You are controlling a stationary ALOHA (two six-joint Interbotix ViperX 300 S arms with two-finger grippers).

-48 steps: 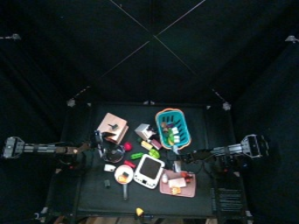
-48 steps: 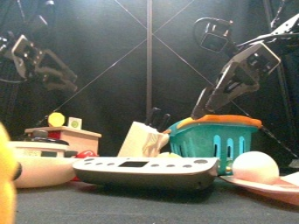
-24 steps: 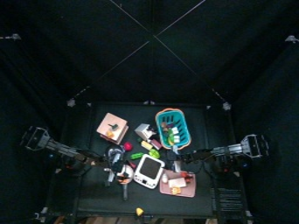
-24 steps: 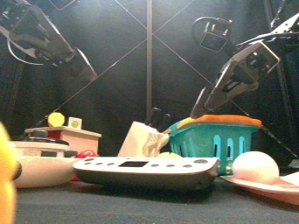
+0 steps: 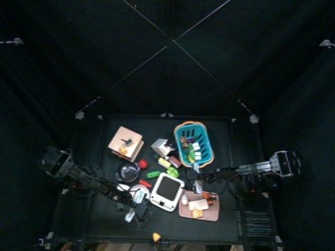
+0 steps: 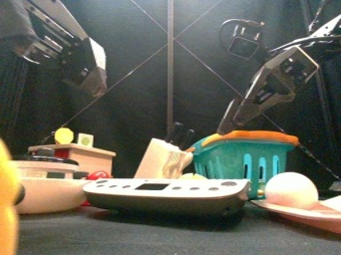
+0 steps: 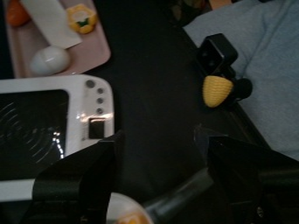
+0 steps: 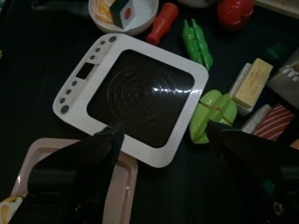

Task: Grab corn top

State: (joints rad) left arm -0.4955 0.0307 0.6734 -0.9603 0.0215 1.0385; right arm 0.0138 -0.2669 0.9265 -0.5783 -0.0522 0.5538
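Left arm [image 5: 72, 175] has swung in from the table's left side over the last second. It now reaches toward the table's front edge, where half a second ago it sat further back and out to the side. In the front view it looms larger in the upper left corner than before. Your left gripper [image 7: 163, 175] is spread wide with nothing between the fingers, and that has not changed. The corn [image 7: 218, 90] now shows in the left wrist view, which is what matters for you. It is a small yellow cob tip with a bit of green at its base, lying ahead of the open jaws and off toward one finger's side. It is clear of both fingertips and no contact has been made. A black clamp-like fitting [image 7: 219, 51] sits just beyond the corn and seems to touch it, right at the table's edge with grey floor past it. On the other finger's side the white cooktop [image 7: 35, 114] lies close to the hand, and the pink plate [image 7: 82, 54] with the white egg [image 7: 49, 59] is further ahead. Right gripper [image 8: 163, 162] has held its place, fingers apart and empty, hovering to the right of the same white cooktop. My judgement is that the approach is under way and the grasp is not started. You need to shift the hand toward the corn's side and close the gap. Watch the black fitting and the table edge, since a nudge could knock the corn off.
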